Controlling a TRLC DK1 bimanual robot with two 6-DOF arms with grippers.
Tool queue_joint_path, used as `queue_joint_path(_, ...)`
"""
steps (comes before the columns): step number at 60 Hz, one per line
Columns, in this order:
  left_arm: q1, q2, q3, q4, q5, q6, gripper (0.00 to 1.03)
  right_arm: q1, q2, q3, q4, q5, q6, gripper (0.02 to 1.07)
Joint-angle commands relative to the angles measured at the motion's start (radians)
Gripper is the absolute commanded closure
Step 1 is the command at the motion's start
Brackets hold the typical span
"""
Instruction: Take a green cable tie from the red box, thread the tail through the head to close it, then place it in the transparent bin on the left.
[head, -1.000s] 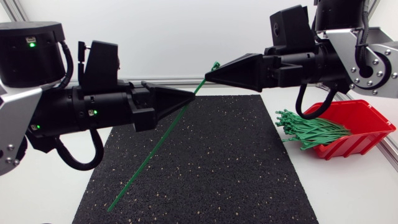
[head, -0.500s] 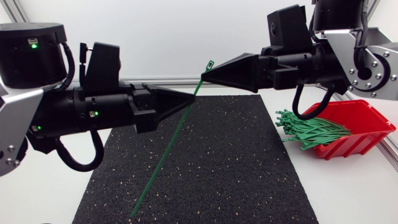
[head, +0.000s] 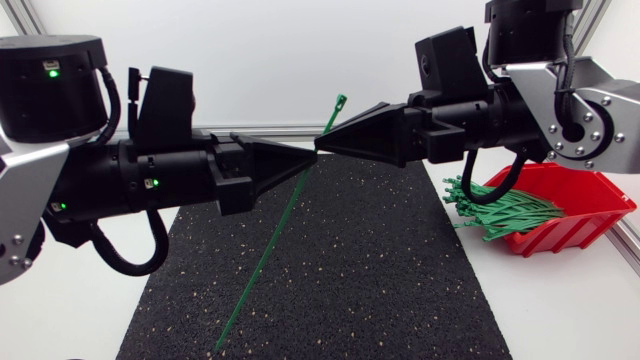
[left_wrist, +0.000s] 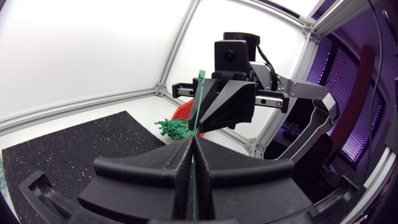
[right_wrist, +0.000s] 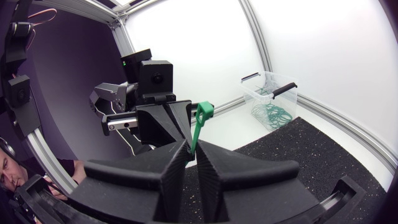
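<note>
A black speckled mat (head: 380, 260) lies under the jaws on a white table (head: 560, 310). Behind the jaws, a white panel (head: 280, 60) rises from an aluminium rail (head: 215, 129). Ahead of the left jaws, 1 post (left_wrist: 180, 46) climbs from a frame corner. Light is bright and even.

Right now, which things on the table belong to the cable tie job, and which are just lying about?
Job: long green plastic cable tie, pinched by left gripper and right gripper; red plastic box of green ties; clear plastic bin.
Lying about: black speckled mat; white table.
</note>
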Motion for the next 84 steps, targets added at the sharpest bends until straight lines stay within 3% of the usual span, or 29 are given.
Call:
queue_joint_path(1,-0.008,-0.002,0.021,0.017,-0.004,-0.02,1.0,0.011,0.012,-0.022,0.017,0.004,0.012,0.99)
queue_joint_path(17,-0.008,-0.002,0.016,0.015,-0.004,-0.022,0.99,0.011,0.006,-0.025,0.017,0.03,-0.001,1.01)
queue_joint_path(22,-0.002,-0.01,0.015,0.011,-0.006,-0.017,0.89,0.008,0.006,-0.02,0.012,0.055,-0.001,1.01)
queue_joint_path(28,0.037,-0.027,0.015,0.0,-0.004,0.012,0.65,0.006,0.004,-0.017,-0.008,0.07,-0.008,1.01)
queue_joint_path(43,0.175,-0.018,0.061,-0.08,0.106,0.111,0.46,0.025,0.006,0.032,-0.265,0.118,-0.205,1.01)
queue_joint_path(49,0.19,0.022,0.09,-0.112,0.138,0.167,0.46,0.043,0.017,0.06,-0.37,0.134,-0.284,1.01)
queue_joint_path(65,0.241,0.171,0.185,-0.233,0.381,0.315,0.46,0.078,0.049,0.095,-0.494,0.17,-0.387,1.01)
queue_joint_path(84,0.209,0.19,0.159,-0.278,0.395,0.489,0.46,0.083,0.072,0.116,-0.549,0.196,-0.458,1.01)
